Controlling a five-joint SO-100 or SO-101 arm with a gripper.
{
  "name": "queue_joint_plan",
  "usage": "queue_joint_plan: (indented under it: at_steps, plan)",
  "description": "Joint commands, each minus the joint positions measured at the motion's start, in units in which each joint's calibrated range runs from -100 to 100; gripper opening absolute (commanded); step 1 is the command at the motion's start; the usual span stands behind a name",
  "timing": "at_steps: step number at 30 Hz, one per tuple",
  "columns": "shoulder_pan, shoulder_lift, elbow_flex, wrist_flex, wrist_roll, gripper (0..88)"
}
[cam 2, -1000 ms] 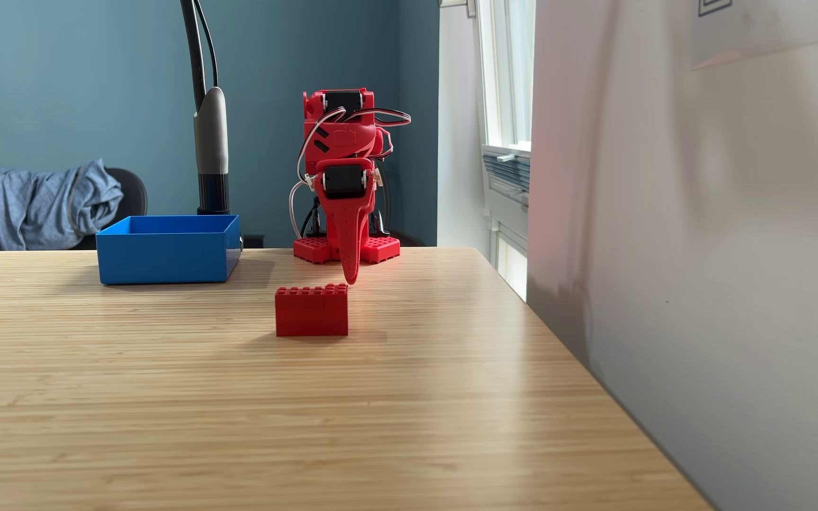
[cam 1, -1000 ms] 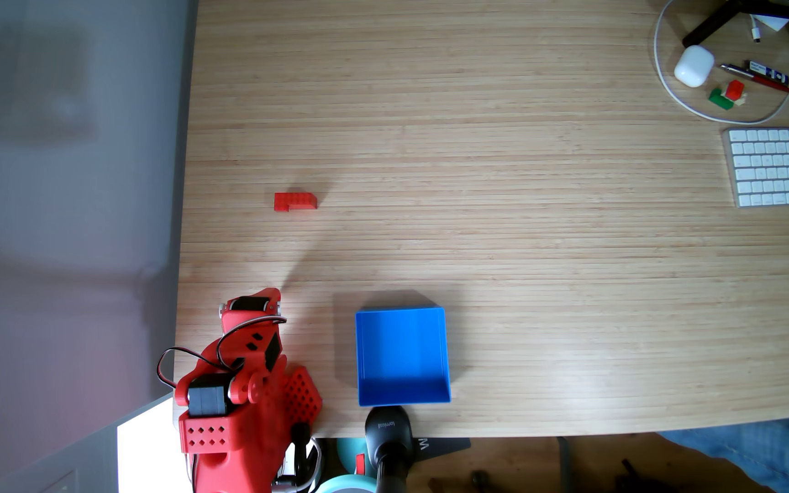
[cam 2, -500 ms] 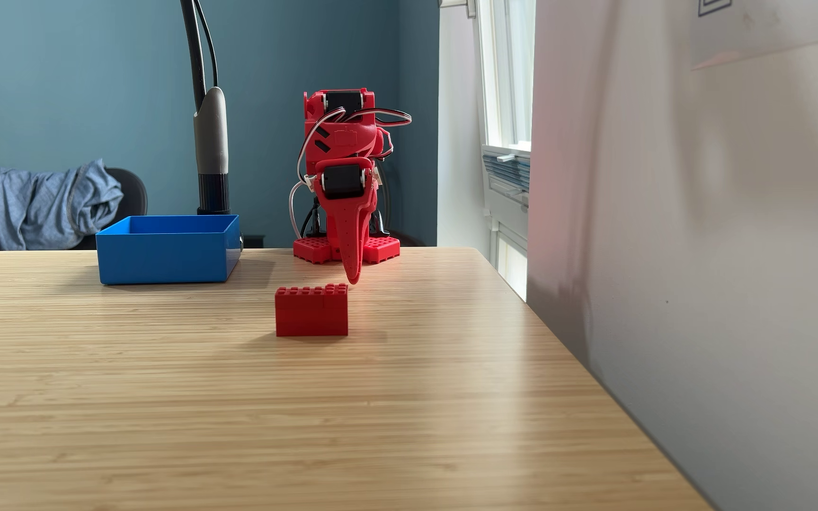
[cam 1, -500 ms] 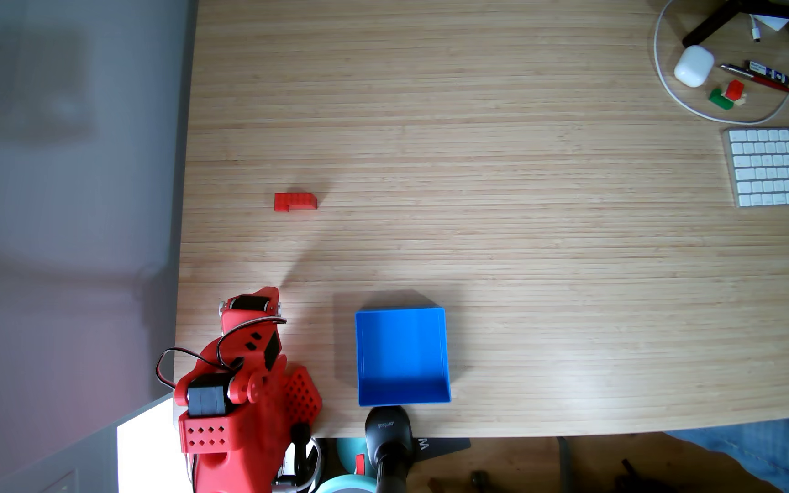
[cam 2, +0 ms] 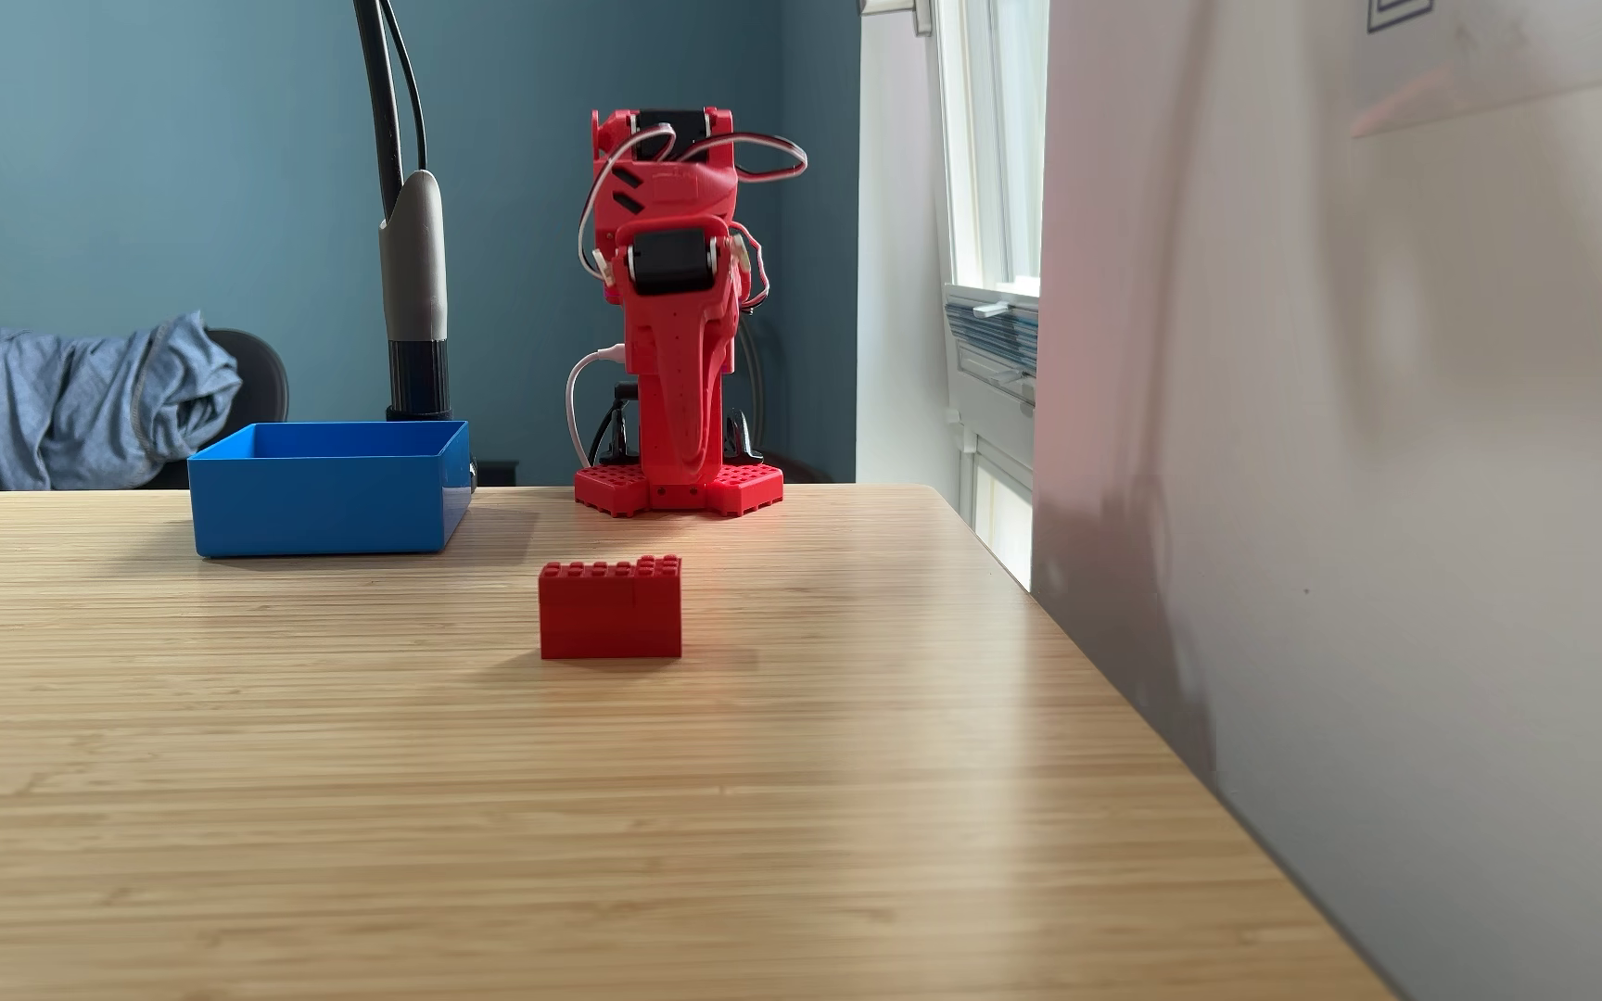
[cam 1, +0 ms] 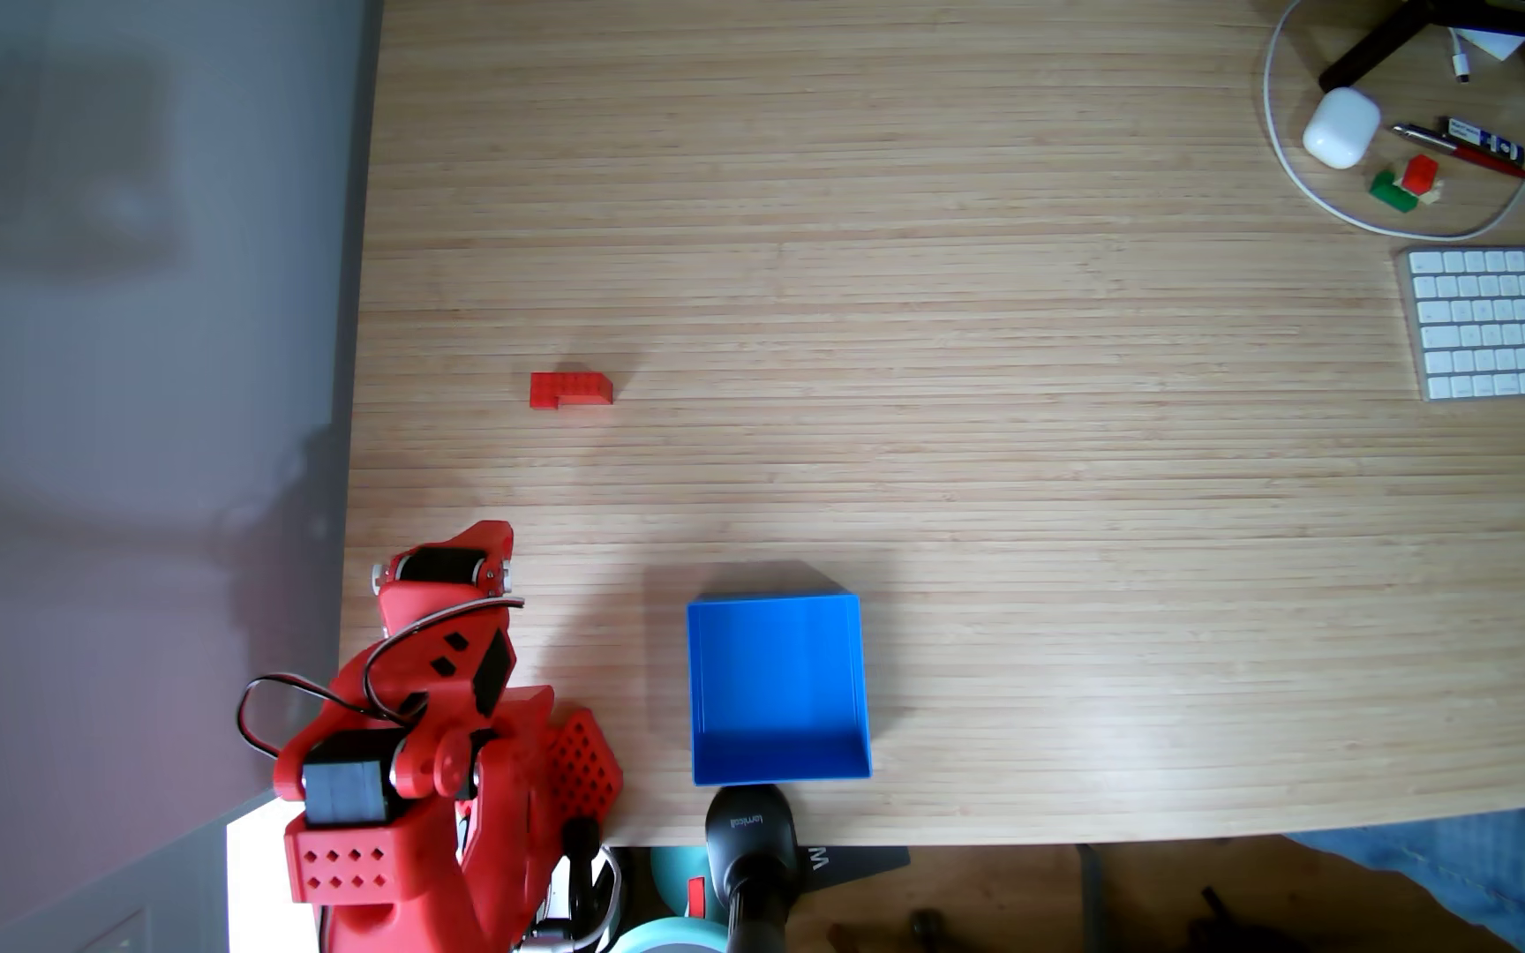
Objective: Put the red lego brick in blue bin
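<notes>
The red lego brick [cam 1: 571, 388] [cam 2: 609, 611] stands alone on the wooden table, studs up, its notch facing the arm's side. The blue bin [cam 1: 777, 600] [cam 2: 325, 500] sits open and empty near the table's edge, beside the arm's base. The red arm [cam 1: 438, 660] is folded back over its base. My gripper [cam 2: 682, 472] hangs downward in front of the base, well behind the brick and off the table surface. Its jaws look pressed together with nothing between them.
A grey wall panel [cam 1: 126, 366] [cam 2: 1356, 481] runs along the table edge close to the brick. A camera stand [cam 1: 750, 834] [cam 2: 412, 269] rises just behind the bin. A keyboard [cam 1: 1511, 321], a white case [cam 1: 1341, 126], pens and a small red-green block [cam 1: 1405, 183] lie at the far corner.
The arm has pulled back and risen. Its gripper tip, which hung low just behind the brick, now sits higher and nearer the base. Brick and bin have not moved.
</notes>
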Motion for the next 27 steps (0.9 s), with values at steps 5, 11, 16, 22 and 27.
queue_joint_plan:
  at_steps: [5,11,16,22,27]
  plan:
    - [-0.1,24.1,-22.0,0.8,1.0,16.1]
    - [1.0,36.5,-33.3,2.9,1.4,22.0]
    - [1.9,45.1,-41.9,3.7,2.1,24.1]
    - [3.1,56.4,-51.6,3.9,2.8,23.1]
    - [3.6,65.5,-58.6,3.9,2.8,22.5]
